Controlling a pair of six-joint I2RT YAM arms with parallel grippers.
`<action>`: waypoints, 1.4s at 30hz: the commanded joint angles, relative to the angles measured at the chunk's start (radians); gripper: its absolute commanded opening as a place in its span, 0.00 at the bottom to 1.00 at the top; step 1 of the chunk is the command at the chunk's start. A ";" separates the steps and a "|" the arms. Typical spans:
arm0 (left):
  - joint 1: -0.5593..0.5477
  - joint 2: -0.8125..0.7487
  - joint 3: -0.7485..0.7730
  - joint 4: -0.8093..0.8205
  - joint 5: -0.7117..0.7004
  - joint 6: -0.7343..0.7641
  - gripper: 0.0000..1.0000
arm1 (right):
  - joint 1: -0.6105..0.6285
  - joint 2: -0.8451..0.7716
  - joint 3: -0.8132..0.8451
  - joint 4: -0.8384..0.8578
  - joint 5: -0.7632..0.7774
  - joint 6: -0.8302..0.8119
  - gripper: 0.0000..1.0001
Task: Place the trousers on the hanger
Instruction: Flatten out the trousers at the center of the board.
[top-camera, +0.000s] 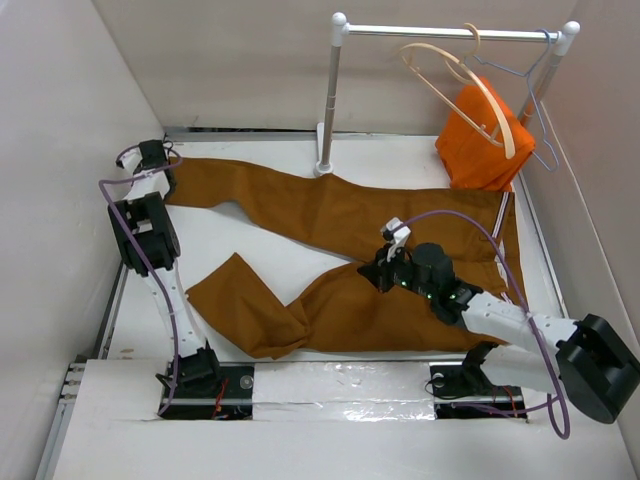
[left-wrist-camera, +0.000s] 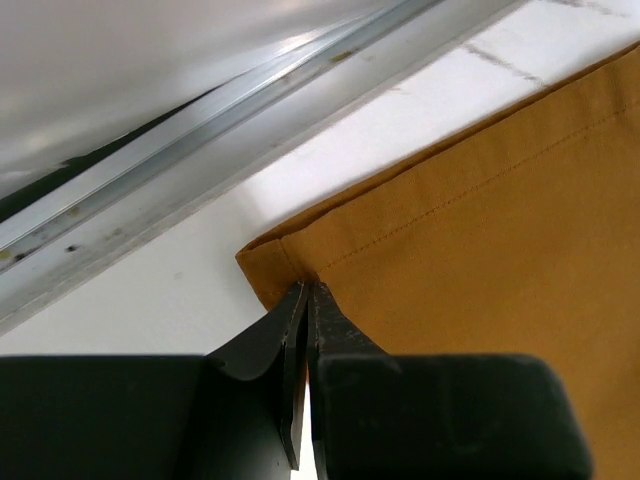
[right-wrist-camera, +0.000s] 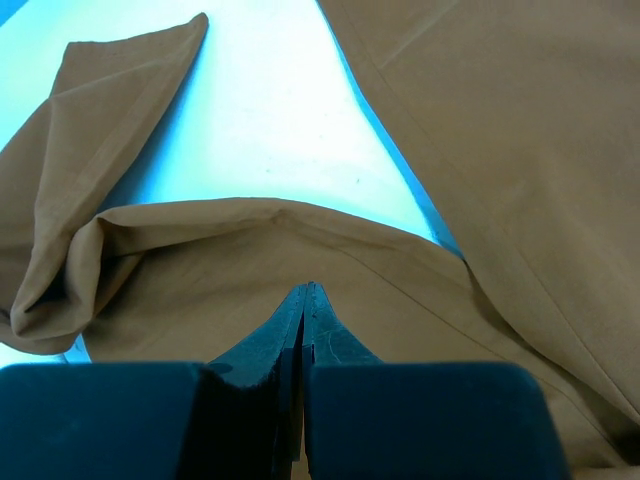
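Spreading across a white counter boxed in by pale walls, the trousers lie flat. The hanger hangs on the far-right rail against an orange garment, clear of the trousers. The left gripper is at the far-left hem and the right gripper is mid-cloth.

The left wrist view adds a metal track along the counter's edge. Its gripper is closed, tips at the hem corner.

The right wrist view tints the counter blue. Its gripper is closed too, tips over a fold.
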 joint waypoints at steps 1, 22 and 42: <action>0.054 -0.054 -0.076 -0.080 -0.023 -0.001 0.00 | 0.007 -0.037 0.036 0.034 0.002 -0.021 0.02; -0.288 -0.676 -0.527 -0.027 0.085 0.048 0.40 | 0.103 -0.104 0.062 -0.011 -0.032 -0.055 0.00; -0.543 -0.591 -0.743 -0.142 -0.032 0.000 0.41 | 0.103 -0.209 0.034 -0.041 0.010 -0.046 0.22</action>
